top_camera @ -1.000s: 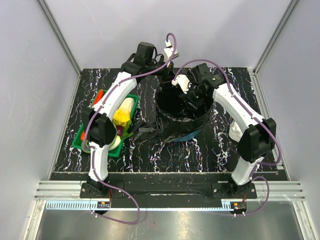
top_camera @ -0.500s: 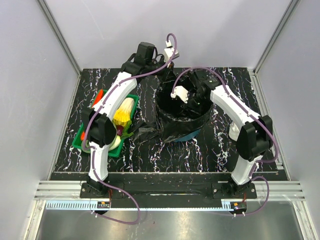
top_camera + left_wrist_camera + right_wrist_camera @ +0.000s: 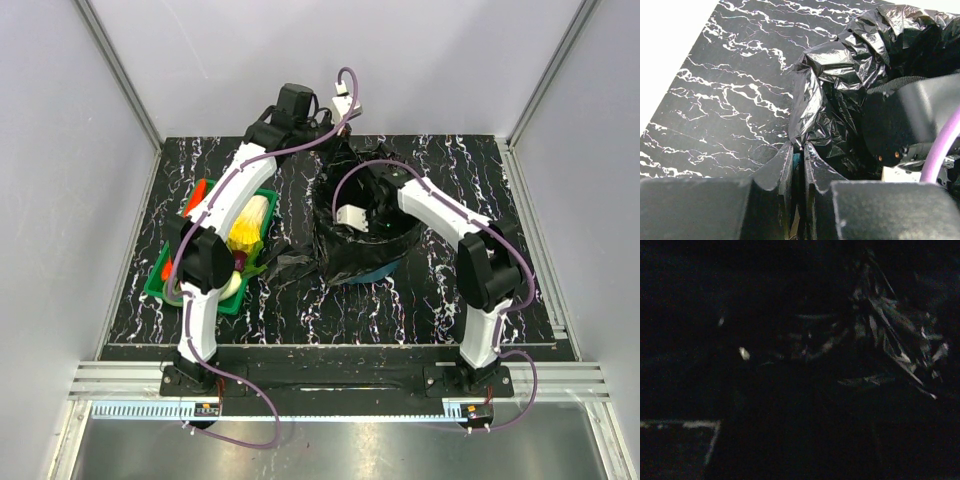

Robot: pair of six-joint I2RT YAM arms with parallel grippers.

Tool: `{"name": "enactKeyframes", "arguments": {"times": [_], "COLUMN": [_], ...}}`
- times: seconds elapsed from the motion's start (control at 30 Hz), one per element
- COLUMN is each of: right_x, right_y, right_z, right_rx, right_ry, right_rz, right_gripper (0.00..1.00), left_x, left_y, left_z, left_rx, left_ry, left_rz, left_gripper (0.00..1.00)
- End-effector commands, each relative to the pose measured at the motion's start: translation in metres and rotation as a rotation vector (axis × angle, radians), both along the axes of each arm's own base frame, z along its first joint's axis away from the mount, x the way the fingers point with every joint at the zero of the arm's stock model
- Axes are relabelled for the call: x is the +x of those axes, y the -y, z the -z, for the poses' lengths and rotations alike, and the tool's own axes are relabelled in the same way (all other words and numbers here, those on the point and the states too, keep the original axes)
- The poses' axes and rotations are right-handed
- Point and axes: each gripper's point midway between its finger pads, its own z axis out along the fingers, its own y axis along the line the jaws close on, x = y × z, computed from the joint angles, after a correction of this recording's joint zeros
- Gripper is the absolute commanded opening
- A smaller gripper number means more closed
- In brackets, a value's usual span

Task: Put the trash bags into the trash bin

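Soft, even overhead light fills the top view, shadows faint on the marbled table [image 3: 430,290]. The left wrist view is crisp, glare streaking the glossy trash bag [image 3: 840,65]. The right wrist view is nearly black, with only faint glints.

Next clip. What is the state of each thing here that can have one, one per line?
bin, upright, lined with the large bag.
large bag, open, draped over the bin's rim.
small bag, crumpled on the table, left of the bin.
left tool, shut on the large bag at the rim.
right tool, down in the bin; jaws too dark to tell.
tray, holding vegetables.
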Motion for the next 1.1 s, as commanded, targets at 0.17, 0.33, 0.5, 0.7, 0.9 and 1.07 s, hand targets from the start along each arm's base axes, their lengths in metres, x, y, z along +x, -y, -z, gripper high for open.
{"name": "enactKeyframes", "arguments": {"times": [0.17,0.33,0.5,0.7,0.9,1.07], "right_x": [0.000,0.004,0.006,0.017,0.028,0.043], "right_y": [0.013,0.022,0.024,0.015,0.016,0.012], "right_z": [0.026,0.043,0.052,0.035,0.042,0.041], "right_rx": [-0.136,-0.194,-0.212,-0.173,-0.191,-0.194], "right_ry": [-0.006,-0.002,-0.002,0.053,0.089,0.133], "right_rz": [-0.110,-0.119,-0.113,-0.093,-0.069,-0.053], "right_gripper": [0.30,0.30,0.29,0.30,0.33,0.38], "left_x": [0.010,0.008,0.003,-0.001,-0.002,-0.004], "left_y": [0.003,0.004,0.007,0.007,0.006,0.007], "left_z": [-0.024,-0.023,-0.018,-0.014,-0.016,-0.016], "left_rx": [-0.023,-0.019,0.001,0.018,0.012,0.009], "left_ry": [0.102,0.105,0.112,0.119,0.116,0.110], "left_rz": [0.007,0.013,0.029,0.037,0.039,0.039], "left_gripper": [0.00,0.00,0.00,0.00,0.00,0.00]}}
